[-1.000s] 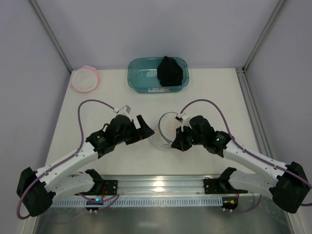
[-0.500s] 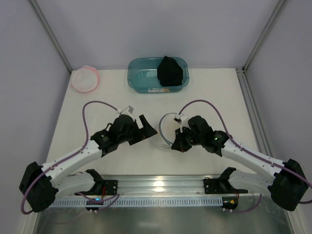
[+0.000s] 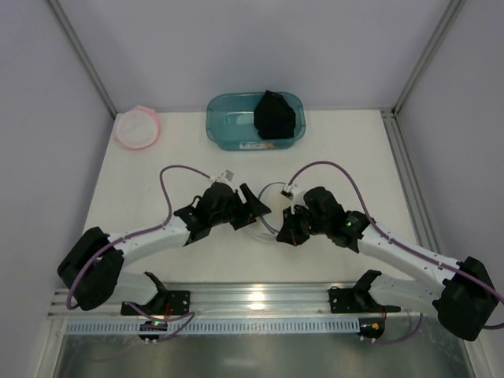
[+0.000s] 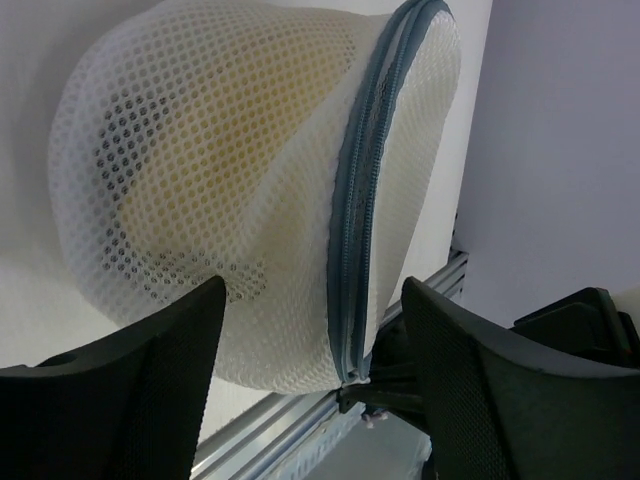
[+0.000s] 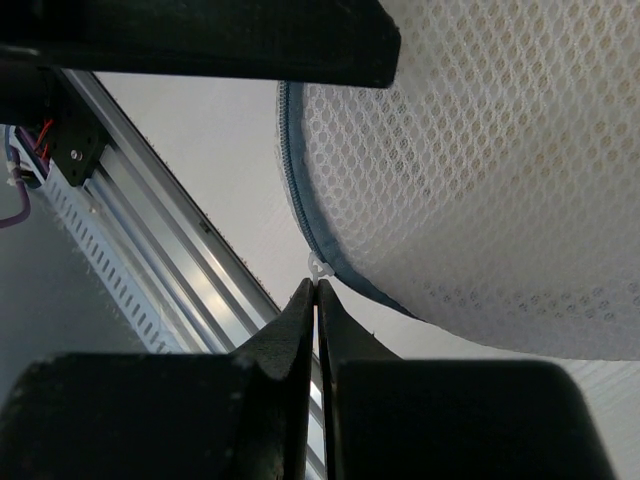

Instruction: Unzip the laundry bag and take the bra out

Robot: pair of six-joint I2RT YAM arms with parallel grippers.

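Observation:
The laundry bag (image 3: 272, 214), white mesh with a grey-blue zip rim, lies on the table between my two grippers. In the left wrist view the bag (image 4: 200, 150) fills the frame, with a pale yellowish bra (image 4: 230, 150) showing through the mesh. My left gripper (image 3: 258, 206) is open, its fingers (image 4: 150, 370) either side of the bag's near edge and zip rim (image 4: 362, 210). My right gripper (image 3: 284, 233) is shut on the small white zipper pull (image 5: 319, 268) at the bag's rim (image 5: 300, 215). The zip looks closed.
A teal bin (image 3: 228, 126) holding a black cloth (image 3: 274, 114) stands at the back centre. A pink-rimmed round mesh bag (image 3: 136, 127) lies at the back left. An aluminium rail (image 3: 252, 299) runs along the near edge, close below the bag.
My left arm has swung right toward the bag, so its open fingers now straddle the bag's left side. The right gripper has stayed put on the zipper pull.

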